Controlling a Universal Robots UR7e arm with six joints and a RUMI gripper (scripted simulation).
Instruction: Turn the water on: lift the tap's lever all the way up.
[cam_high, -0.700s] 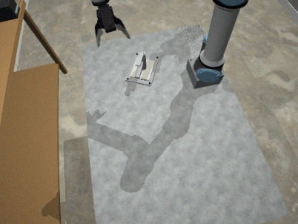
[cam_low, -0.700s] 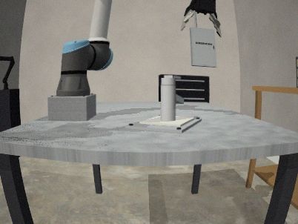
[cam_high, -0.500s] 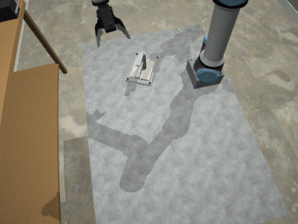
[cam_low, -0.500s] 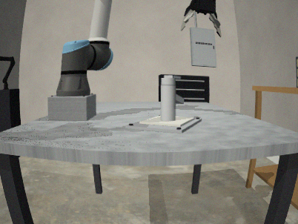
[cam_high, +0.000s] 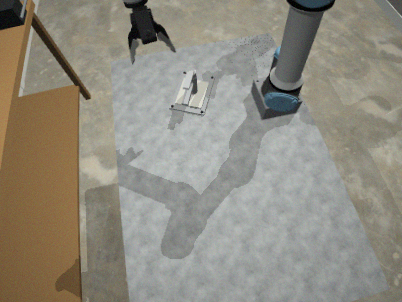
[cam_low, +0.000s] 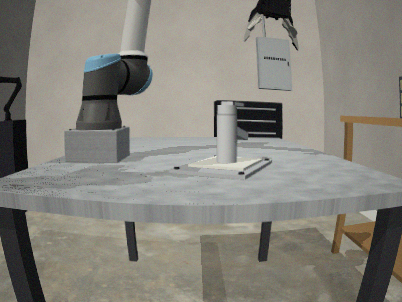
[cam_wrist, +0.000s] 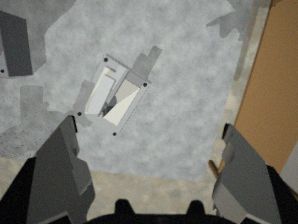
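We see one tap (cam_high: 192, 91) mid-desk (cam_high: 280, 210), one arm base (cam_high: 260, 97) beside it. Our gripper (cam_high: 146, 34) hangs high over the desk edge beyond the tap, jaws spread, gripping nothing.

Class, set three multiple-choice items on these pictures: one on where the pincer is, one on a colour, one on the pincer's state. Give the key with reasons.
1. Where is the pincer relative to the tap?
A. High above it, apart
B. Clamped round its lever
C. Resting on the table beside it

2. What colour are the joint covers on the arm?
A. Red
B. Blue
C. Green

3. What state is the pincer in?
A. Shut on the lever
B. Shut on nothing
C. Open, holding nothing

Key: 1 A, the exterior view shows it well above the tap; 2 B, the covers are blue; 3 C, its fingers are spread wide with nothing between.
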